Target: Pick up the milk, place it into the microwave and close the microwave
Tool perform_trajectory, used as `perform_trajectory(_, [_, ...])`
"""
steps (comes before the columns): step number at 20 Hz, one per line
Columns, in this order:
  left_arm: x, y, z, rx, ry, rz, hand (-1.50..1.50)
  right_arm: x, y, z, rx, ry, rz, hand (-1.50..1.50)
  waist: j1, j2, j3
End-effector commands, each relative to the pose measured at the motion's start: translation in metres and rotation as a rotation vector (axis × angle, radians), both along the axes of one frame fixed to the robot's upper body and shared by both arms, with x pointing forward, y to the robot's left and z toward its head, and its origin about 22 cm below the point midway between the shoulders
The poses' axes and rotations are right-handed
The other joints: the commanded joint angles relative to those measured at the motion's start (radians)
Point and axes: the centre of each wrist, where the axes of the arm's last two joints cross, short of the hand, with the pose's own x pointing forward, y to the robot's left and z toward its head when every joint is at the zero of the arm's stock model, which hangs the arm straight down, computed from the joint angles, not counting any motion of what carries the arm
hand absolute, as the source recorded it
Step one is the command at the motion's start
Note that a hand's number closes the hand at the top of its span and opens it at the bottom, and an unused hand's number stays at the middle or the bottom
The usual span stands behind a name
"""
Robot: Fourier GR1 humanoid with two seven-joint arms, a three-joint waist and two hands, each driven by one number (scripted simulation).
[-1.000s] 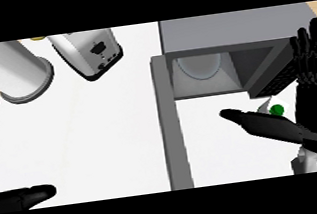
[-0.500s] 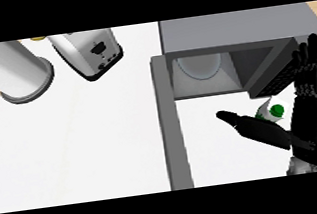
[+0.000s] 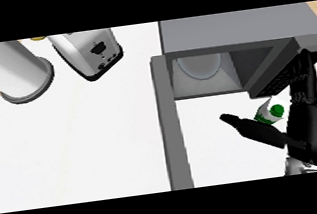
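Right hand (image 3: 307,124) empty, fingers up

Your robot's right hand (image 3: 309,124) shows at the lower right of the frame, rising from the bottom edge on a short stretch of grey forearm. Its black palm faces left, the fingers (image 3: 305,77) point up toward the top of the frame, nearly straight, and the thumb (image 3: 248,126) juts out to the left. Only this hand appears.
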Motion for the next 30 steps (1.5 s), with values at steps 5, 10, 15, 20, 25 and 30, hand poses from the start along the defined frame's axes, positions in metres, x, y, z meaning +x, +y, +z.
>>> perform_trajectory(5, [-0.015, 0.016, 0.016, 0.006, -0.004, 0.009, -1.5, 0.0, -0.022, -0.046, 0.053, 0.061, -0.072, -1.5, 0.0, 0.0, 0.0])
perform_trajectory(10, [-0.019, 0.017, 0.004, 0.006, -0.003, 0.017, -1.5, -0.003, -0.032, -0.07, 0.047, 0.092, -0.146, -1.5, -0.001, 0.0, 0.0])
perform_trajectory(15, [-0.008, 0.019, 0.017, -0.006, -0.004, -0.002, -1.5, -0.02, -0.068, -0.115, 0.056, 0.111, -0.178, -1.5, -0.005, 0.001, 0.001])
perform_trajectory(20, [-0.024, 0.021, 0.004, -0.001, 0.013, -0.007, -1.5, -0.023, -0.087, -0.139, 0.063, 0.122, -0.177, -1.5, -0.002, 0.001, 0.0])
perform_trajectory(25, [-0.017, 0.023, 0.016, -0.009, 0.005, 0.013, -1.5, -0.034, -0.092, -0.16, 0.089, 0.123, -0.181, -1.5, -0.004, 0.001, 0.0])
perform_trajectory(30, [-0.03, 0.021, -0.027, -0.012, 0.017, -0.014, -1.5, -0.009, -0.098, -0.173, 0.052, 0.15, -0.137, -1.5, 0.002, 0.001, 0.0])
